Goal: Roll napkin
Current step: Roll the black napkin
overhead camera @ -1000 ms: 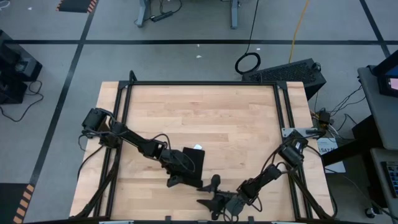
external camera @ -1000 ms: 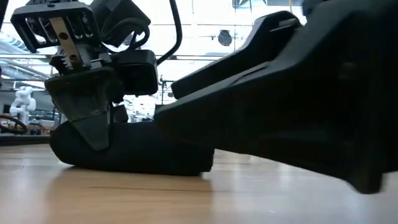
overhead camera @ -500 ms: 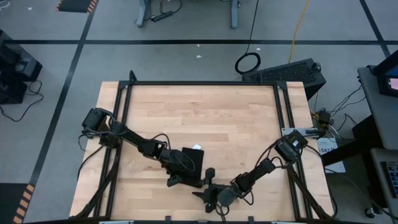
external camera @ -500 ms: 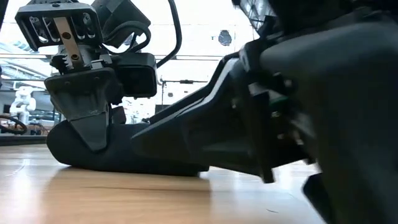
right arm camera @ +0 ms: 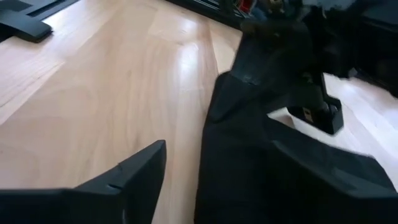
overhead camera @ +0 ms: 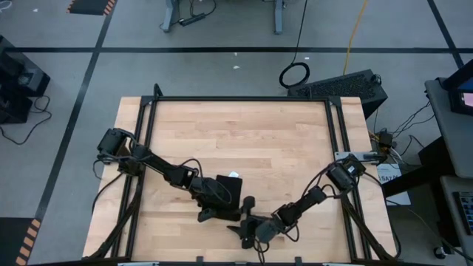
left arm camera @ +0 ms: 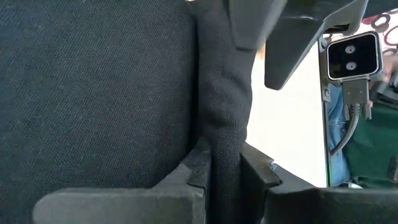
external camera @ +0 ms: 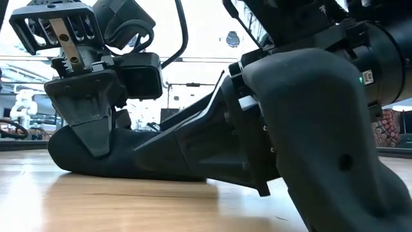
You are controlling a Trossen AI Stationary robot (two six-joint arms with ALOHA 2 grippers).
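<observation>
Our left claw (overhead camera: 209, 209) is clamped on a fold of the napkin (overhead camera: 228, 189), which lies bunched on the bench (overhead camera: 244, 140) directly under and ahead of it. Our right claw (overhead camera: 244, 218) sits low just beside the napkin's near edge, its fingers (right arm camera: 134, 171) spread apart with the cloth between them, not yet gripped.

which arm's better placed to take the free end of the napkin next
Right. The left claw is shut on a fold of the napkin, while the right claw is open with the napkin's near end between its fingers.
</observation>
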